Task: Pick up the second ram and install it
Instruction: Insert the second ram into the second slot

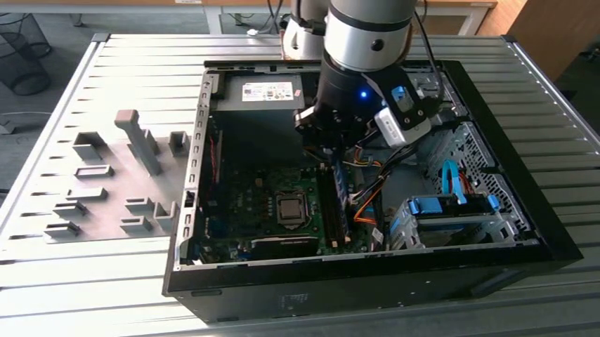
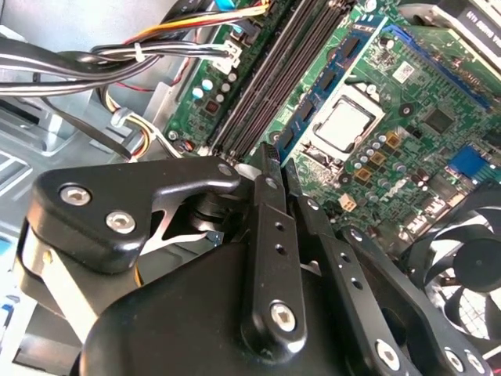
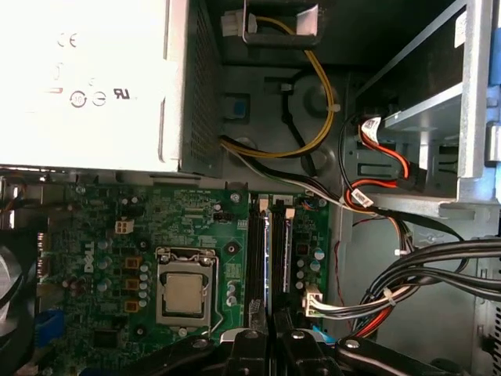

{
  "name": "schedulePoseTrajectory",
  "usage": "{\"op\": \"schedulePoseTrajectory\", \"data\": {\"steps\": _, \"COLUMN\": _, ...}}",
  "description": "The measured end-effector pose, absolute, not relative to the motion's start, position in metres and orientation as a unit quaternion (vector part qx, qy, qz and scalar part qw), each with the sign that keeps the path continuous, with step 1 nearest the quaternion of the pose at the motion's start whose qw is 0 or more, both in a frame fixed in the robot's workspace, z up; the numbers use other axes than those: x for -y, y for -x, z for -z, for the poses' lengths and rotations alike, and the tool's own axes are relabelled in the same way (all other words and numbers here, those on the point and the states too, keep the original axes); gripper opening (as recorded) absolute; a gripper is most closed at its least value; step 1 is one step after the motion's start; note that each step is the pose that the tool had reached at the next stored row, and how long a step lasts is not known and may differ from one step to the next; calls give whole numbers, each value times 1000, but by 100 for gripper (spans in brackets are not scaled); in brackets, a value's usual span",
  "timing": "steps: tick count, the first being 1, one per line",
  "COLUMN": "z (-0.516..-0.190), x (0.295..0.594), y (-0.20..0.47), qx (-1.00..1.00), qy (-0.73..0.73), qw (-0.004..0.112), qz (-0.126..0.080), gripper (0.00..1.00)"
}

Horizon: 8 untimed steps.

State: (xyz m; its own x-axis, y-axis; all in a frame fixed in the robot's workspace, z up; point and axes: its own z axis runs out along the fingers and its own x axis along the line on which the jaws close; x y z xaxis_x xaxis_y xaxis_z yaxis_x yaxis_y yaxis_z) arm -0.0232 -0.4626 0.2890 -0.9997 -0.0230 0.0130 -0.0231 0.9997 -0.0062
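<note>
My gripper (image 1: 330,156) reaches down into the open computer case (image 1: 525,210), over the far end of the memory slots (image 1: 338,210). In the first wrist view the second ram (image 3: 271,258) is a thin blue-green strip seen edge-on. It runs along the slots (image 3: 254,258) and ends between the fingertips of the gripper (image 3: 272,325). In the second wrist view the gripper (image 2: 278,163) has its two black fingers (image 2: 266,188) pressed close together, pointing at the slots (image 2: 274,78). It looks shut on the ram, whose one face, blue with black chips, is in plain view.
The processor (image 3: 184,294) sits beside the slots. The power supply (image 1: 267,91) lies at the case's far end. Cable bundles (image 3: 407,274) and a blue drive cage (image 1: 450,210) crowd the exterior view's right. A fan (image 2: 470,266) is close by. Grey holder blocks (image 1: 103,189) stand outside the case.
</note>
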Motion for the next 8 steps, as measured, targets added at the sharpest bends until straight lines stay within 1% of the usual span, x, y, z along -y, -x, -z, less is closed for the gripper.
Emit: {"op": "schedulePoseTrajectory", "data": {"steps": 8, "z": -275, "x": 465, "y": 23, "qx": 1000, "qy": 0, "qw": 7, "qz": -3, "gripper": 14}}
